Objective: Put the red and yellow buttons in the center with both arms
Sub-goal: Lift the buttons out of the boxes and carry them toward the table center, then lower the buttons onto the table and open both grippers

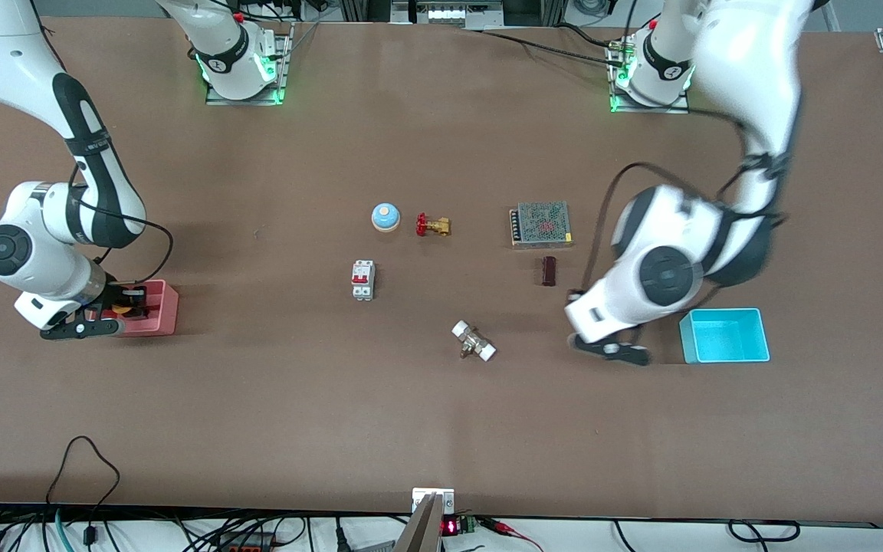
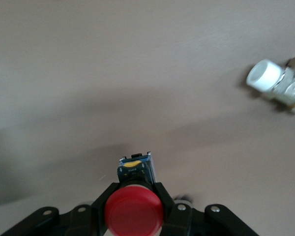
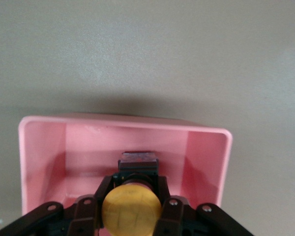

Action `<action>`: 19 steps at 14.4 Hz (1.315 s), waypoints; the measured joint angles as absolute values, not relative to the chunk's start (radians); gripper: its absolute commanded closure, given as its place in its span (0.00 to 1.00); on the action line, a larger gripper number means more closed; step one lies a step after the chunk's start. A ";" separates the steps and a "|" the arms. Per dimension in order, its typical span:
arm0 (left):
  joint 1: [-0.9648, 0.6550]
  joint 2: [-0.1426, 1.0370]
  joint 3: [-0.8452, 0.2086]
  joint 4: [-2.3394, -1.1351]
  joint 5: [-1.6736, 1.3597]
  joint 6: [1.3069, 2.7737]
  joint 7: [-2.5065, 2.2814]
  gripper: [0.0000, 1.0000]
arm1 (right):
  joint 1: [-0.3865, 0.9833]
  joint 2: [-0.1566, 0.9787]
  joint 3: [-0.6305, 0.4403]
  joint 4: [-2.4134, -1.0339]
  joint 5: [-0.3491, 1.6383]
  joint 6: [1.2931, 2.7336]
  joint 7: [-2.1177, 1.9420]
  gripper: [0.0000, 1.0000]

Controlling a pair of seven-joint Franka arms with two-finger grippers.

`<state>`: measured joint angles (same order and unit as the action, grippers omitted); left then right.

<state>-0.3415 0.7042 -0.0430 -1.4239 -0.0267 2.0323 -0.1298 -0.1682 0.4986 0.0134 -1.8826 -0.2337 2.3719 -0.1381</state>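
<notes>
The bell (image 1: 385, 217) sits beside the valve (image 1: 433, 225), the breaker (image 1: 362, 280) nearer the camera.

We see the red button (image 2: 133, 212), with its round red cap and dark body, held in the left gripper (image 2: 133, 216) over the bare brown desk (image 1: 441, 414). The yellow button (image 3: 131, 211) sits in the right gripper (image 3: 131, 215), over the pink bin (image 3: 206, 157).

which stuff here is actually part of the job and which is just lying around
Part of the job:
- red button, held in the left tool over the bare table
- yellow button, held in the right tool in the pink bin

Lying about:
- blue bell
- red-handled valve
- circuit breaker
- white-capped fitting
- mesh-covered box
- dark block
- cyan bin
</notes>
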 measured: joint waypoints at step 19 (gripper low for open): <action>-0.400 0.799 -0.026 -1.373 -0.044 2.121 -0.195 0.00 | 0.027 0.481 0.217 -1.911 -0.196 2.257 0.317 0.87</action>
